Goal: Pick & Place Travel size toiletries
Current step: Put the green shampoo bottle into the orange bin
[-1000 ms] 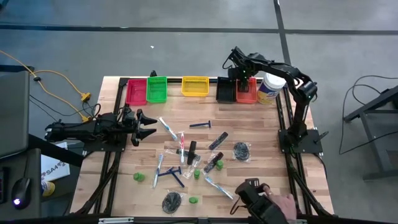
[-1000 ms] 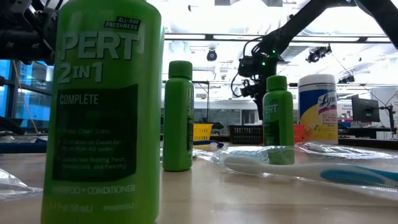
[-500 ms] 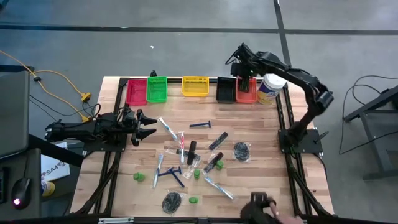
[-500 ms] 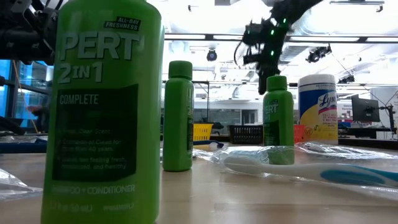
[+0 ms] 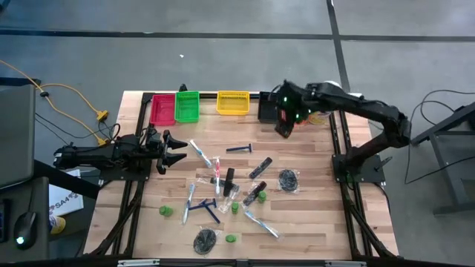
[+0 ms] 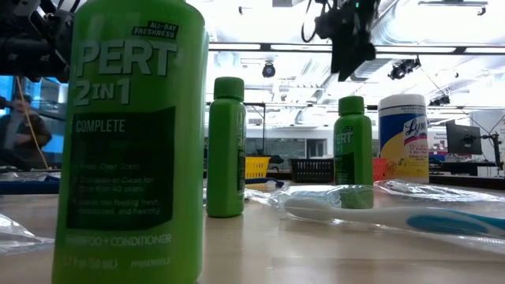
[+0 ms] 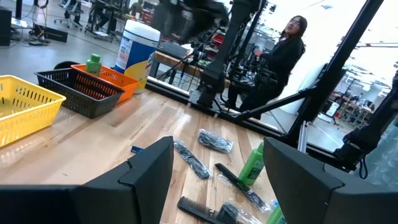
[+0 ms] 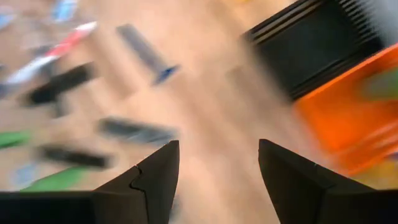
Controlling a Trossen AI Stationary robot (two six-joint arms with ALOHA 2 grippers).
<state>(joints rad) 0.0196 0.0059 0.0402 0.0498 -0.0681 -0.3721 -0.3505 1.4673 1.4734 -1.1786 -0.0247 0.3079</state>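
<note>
The travel size toiletries lie scattered over the middle of the table: green bottles (image 5: 165, 211), a blue razor (image 5: 238, 148), wrapped toothbrushes (image 5: 200, 153), black combs (image 5: 260, 168) and dark mesh puffs (image 5: 288, 179). Three green bottles (image 6: 126, 134) stand upright close in the low view. My right gripper (image 5: 284, 127) hangs open and empty above the table, just in front of the black bin (image 5: 268, 107) and orange bin (image 8: 348, 118); it shows high up in the low view (image 6: 347, 39). My left gripper (image 5: 174, 148) waits open at the table's left, left of the pile.
A row of mesh bins stands along the far edge: red (image 5: 162, 110), green (image 5: 187, 106), yellow (image 5: 232, 102), black and orange. A green bottle (image 7: 93, 62) sits in the orange bin. A white jar (image 6: 404, 138) stands at the far right corner. A person (image 7: 283, 53) stands beyond the table.
My right gripper has risen from over the orange bin and swung toward the table's near side and middle, now empty after leaving a green bottle in the bin. A person's hand at the table's near edge has drawn back out of view.
</note>
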